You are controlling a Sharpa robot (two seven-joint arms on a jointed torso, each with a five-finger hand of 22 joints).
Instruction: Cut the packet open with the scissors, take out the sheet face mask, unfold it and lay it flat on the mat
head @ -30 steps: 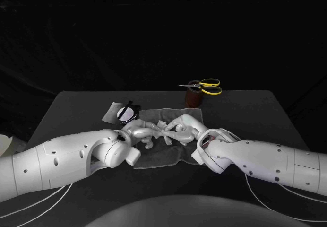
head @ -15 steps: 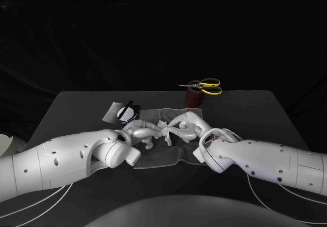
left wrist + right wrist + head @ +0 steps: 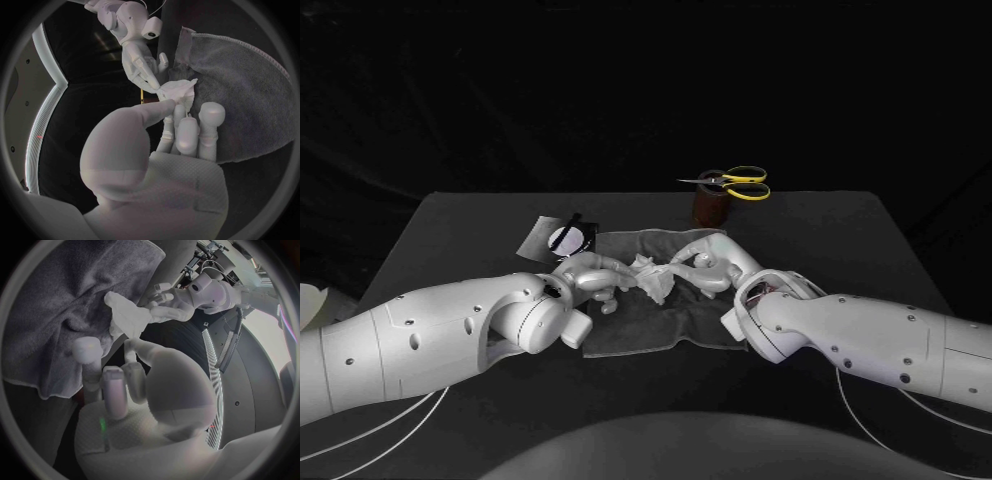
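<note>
One packet (image 3: pixel 557 238) is lying at the left rear corner of one grey mat (image 3: pixel 646 335). One left hand (image 3: pixel 596 280) is pinching the left side of one crumpled sheet face mask (image 3: pixel 651 275) over the mat. One right hand (image 3: pixel 708 262) is pinching its right side. One pair of scissors (image 3: pixel 740 184) is resting on one brown holder (image 3: pixel 710 208) behind the mat.

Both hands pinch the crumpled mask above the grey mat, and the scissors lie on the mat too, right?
Not quite. The scissors rest on the brown holder beyond the mat, as the head view shows. The left hand and right hand do pinch the mask above it.
</note>
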